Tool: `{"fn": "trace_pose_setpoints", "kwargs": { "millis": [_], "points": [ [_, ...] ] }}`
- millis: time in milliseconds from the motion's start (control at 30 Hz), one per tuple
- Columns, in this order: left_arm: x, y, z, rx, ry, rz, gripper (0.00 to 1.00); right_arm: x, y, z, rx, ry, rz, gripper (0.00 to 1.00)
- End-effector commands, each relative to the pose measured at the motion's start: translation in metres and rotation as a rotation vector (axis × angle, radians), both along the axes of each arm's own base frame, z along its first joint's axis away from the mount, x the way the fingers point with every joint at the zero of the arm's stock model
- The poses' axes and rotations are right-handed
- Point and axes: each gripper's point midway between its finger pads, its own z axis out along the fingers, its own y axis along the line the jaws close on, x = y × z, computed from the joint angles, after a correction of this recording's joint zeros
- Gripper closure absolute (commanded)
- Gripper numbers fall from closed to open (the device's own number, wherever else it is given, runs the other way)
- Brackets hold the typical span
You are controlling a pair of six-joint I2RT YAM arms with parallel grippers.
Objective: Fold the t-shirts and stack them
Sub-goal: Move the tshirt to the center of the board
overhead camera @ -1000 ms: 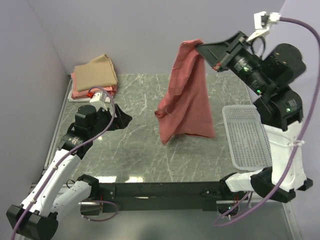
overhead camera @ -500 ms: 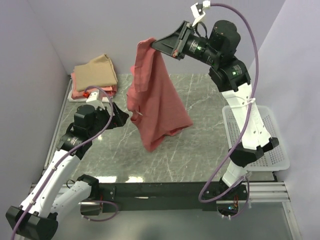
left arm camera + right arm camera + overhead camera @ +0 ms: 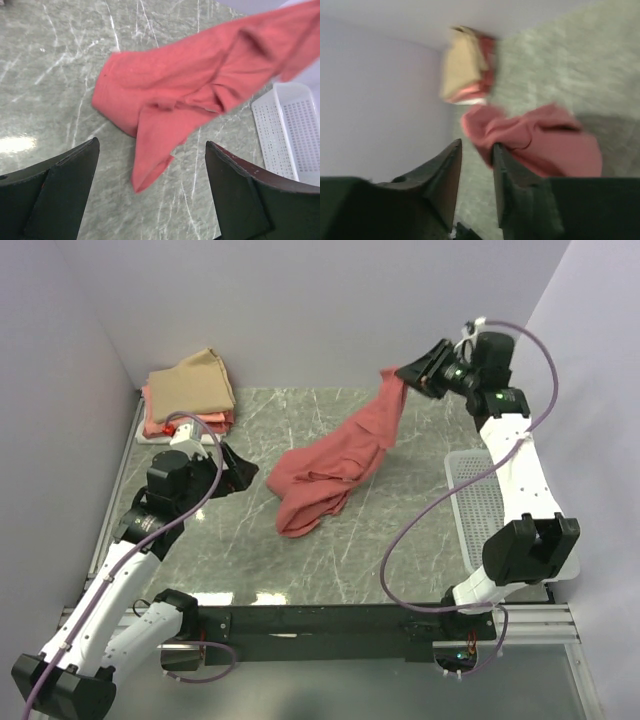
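Top view: salmon-red t-shirt (image 3: 330,465) lies crumpled at the middle of the table (image 3: 420,550), one end raised toward the far right edge, at the right gripper (image 3: 405,375). The folded t-shirts (image 3: 190,390) are stacked in the far left corner.

Left wrist: left gripper (image 3: 151,145) spread wide, empty, over the shirt.

Right wrist: jaws slightly parted, cloth between them.

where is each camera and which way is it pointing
top external: above and behind the arms, looking down on the table; both arms show, with left gripper and right gripper.
left wrist: looking down at the salmon-red t-shirt and white basket; its fingers frame the bottom.
right wrist: blurred, looking across the table to the folded stack; its fingers show below.
shared: all three see the salmon-red t-shirt.
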Motion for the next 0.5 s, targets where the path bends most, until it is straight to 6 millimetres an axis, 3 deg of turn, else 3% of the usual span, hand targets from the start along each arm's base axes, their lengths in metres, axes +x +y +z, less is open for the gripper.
{"fn": "trace_pose_setpoints", "kwargs": {
  "millis": [0,33,67,100,133,167,200,233,267,300,333,400,467],
  "points": [
    [0.001,-0.01,-0.003,-0.064,0.004,-0.025,0.09,-0.003,-0.013,-0.06,-0.278,0.091,-0.126,0.6],
    [0.001,-0.011,-0.005,-0.068,0.01,-0.029,0.09,-0.007,-0.014,-0.083,-0.323,0.136,-0.156,0.53],
    [0.0,-0.011,-0.007,-0.076,0.017,-0.029,0.09,-0.015,0.002,-0.091,-0.36,0.136,-0.145,0.51],
    [0.0,-0.011,-0.011,-0.074,0.024,-0.024,0.09,-0.018,-0.006,-0.093,-0.42,0.124,-0.228,0.5],
    [0.0,-0.01,-0.012,-0.072,0.027,-0.017,0.09,-0.029,0.004,-0.115,-0.455,0.156,-0.217,0.49],
    [0.001,-0.009,-0.014,-0.073,0.03,-0.012,0.09,-0.033,0.014,-0.119,-0.467,0.141,-0.22,0.48],
    [0.001,-0.007,-0.017,-0.069,0.037,0.002,0.08,-0.051,0.044,-0.125,-0.483,0.127,-0.155,0.47],
    [0.003,-0.002,-0.017,-0.063,0.037,0.031,0.08,-0.058,0.045,-0.147,-0.534,0.159,-0.189,0.46],
    [0.003,0.001,-0.017,-0.067,0.039,0.056,0.08,-0.063,0.057,-0.154,-0.531,0.153,-0.179,0.46],
    [0.003,0.005,-0.018,-0.063,0.043,0.08,0.07,-0.08,0.085,-0.167,-0.55,0.155,-0.115,0.45],
    [0.004,0.012,-0.018,-0.059,0.039,0.113,0.07,-0.084,0.084,-0.186,-0.6,0.18,-0.146,0.45],
    [0.002,0.016,-0.013,-0.069,0.027,0.132,0.05,-0.099,0.105,-0.212,-0.653,0.216,-0.12,0.45],
    [0.003,0.028,-0.009,-0.059,0.011,0.188,0.05,-0.106,0.123,-0.221,-0.645,0.212,-0.093,0.45]
  ]
}}
